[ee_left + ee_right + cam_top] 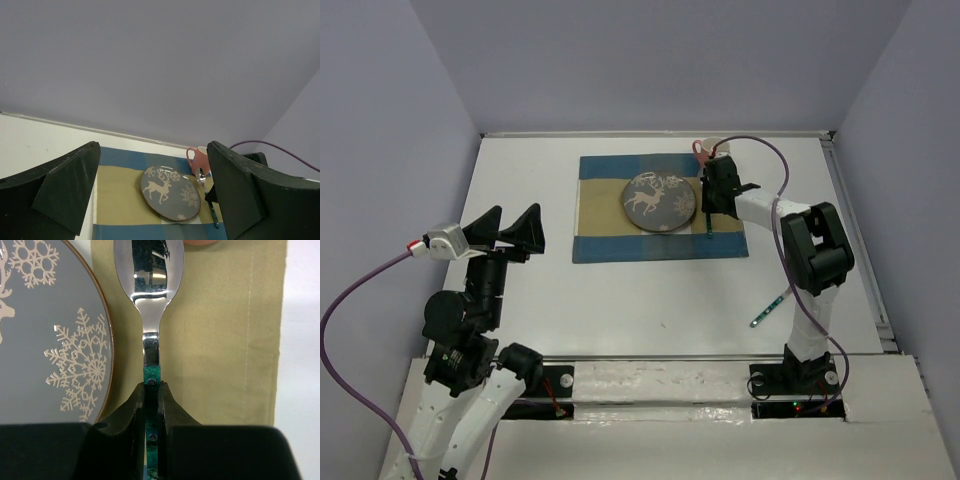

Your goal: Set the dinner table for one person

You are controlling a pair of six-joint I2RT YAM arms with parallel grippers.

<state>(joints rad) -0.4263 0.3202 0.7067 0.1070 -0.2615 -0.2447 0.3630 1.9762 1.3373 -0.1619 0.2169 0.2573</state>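
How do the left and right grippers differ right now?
The left gripper is open and empty; the right gripper is shut on the spoon by its green handle. The left hangs above bare dinner table; the right is over the placemat, beside the plate. Both are dark and two-fingered.

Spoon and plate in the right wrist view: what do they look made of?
Spoon: bowl looks like polished steel, mirror reflections; green mottled handle, perhaps resin or plastic. Plate: probably glazed ceramic, smooth grey face with white snowflake print, brown rim.
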